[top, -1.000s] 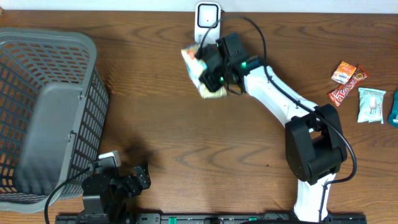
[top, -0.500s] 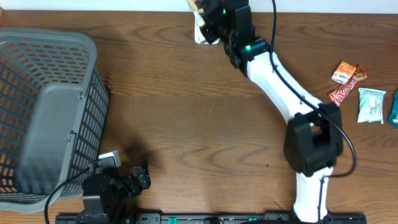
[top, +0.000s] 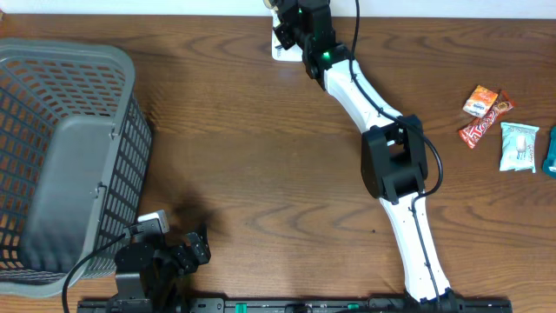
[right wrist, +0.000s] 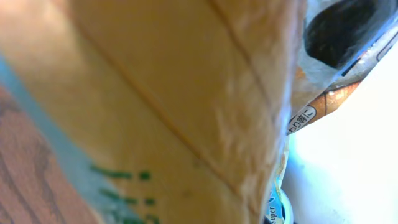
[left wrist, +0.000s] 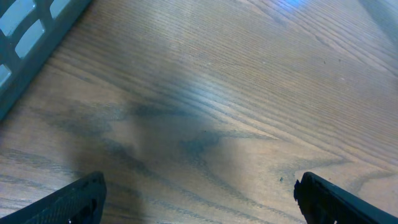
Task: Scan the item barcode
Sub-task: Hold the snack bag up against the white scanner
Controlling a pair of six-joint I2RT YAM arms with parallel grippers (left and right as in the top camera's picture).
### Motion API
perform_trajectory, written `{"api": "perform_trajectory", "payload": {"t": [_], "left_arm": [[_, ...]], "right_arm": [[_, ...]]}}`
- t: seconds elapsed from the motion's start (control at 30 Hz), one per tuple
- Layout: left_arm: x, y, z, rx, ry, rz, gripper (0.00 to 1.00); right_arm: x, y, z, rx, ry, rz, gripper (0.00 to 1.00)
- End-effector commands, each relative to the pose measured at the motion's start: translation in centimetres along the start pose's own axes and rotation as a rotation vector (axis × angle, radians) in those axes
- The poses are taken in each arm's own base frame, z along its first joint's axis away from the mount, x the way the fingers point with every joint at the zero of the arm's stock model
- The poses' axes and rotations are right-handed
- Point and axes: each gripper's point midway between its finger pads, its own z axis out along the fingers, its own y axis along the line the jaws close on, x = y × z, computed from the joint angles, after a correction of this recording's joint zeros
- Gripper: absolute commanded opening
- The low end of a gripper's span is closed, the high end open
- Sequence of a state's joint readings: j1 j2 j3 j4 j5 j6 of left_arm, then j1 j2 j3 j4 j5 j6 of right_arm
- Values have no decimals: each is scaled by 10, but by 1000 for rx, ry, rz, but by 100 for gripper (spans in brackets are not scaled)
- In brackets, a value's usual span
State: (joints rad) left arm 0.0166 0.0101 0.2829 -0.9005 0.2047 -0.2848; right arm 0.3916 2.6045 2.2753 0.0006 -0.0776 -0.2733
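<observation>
The item, a yellow-orange snack packet (right wrist: 174,93) with green print, fills the right wrist view pressed close to the camera, hiding the fingers. Overhead, my right gripper (top: 291,17) is stretched to the table's far edge, over the white scanner (top: 280,54); only a sliver of the packet (top: 271,3) shows at the frame's top. The gripper is shut on it. A white surface (right wrist: 354,162) lies just beyond the packet. My left gripper (top: 169,255) rests at the near left; its dark fingers (left wrist: 68,202) stand wide apart over bare wood, nothing between them (left wrist: 199,202).
A grey mesh basket (top: 130,148) takes up the left side. At the far right lie an orange packet (top: 480,101), a red one (top: 483,126) and a teal-white one (top: 519,146).
The right arm has carried the packet from in front of the scanner up and back, over the scanner to the frame's top edge. The left arm has stayed put.
</observation>
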Motion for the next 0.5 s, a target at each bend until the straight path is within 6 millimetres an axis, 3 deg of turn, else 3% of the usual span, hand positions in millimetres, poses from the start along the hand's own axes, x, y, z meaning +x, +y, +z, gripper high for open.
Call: {"api": "perform_trajectory", "payload": {"t": [0.0,0.47], "left_arm": [[9,3,1,-12,31,0,98],[9,3,1,-12,31,0,98]], "right_arm": [[-42,-3,-8,12,-87,-14,1],[-41,-5,-8,59,-71,-11,1]]}}
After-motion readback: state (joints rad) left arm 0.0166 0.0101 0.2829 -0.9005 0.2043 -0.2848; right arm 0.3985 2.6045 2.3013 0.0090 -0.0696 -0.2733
